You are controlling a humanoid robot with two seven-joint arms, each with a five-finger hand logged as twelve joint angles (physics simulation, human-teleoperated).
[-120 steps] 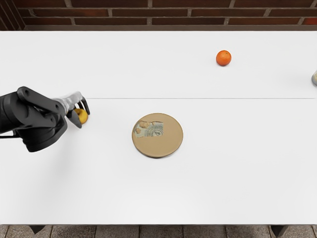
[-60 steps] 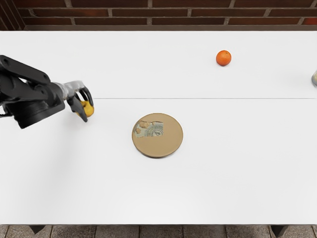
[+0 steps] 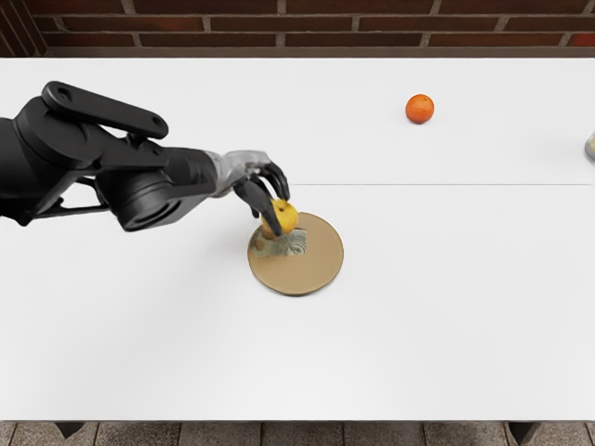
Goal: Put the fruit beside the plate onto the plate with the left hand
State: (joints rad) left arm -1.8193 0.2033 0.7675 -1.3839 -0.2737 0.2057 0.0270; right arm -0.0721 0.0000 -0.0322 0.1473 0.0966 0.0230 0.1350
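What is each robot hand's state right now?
Left robot hand: closed on the yellow fruit, at the plate's far-left rim.
Right robot hand: not in view.

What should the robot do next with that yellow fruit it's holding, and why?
Probably lower the left hand a little and open its fingers. The yellow fruit sits in its grasp and appears to be over the far-left part of the brown plate, so letting go there would likely leave it on the plate.
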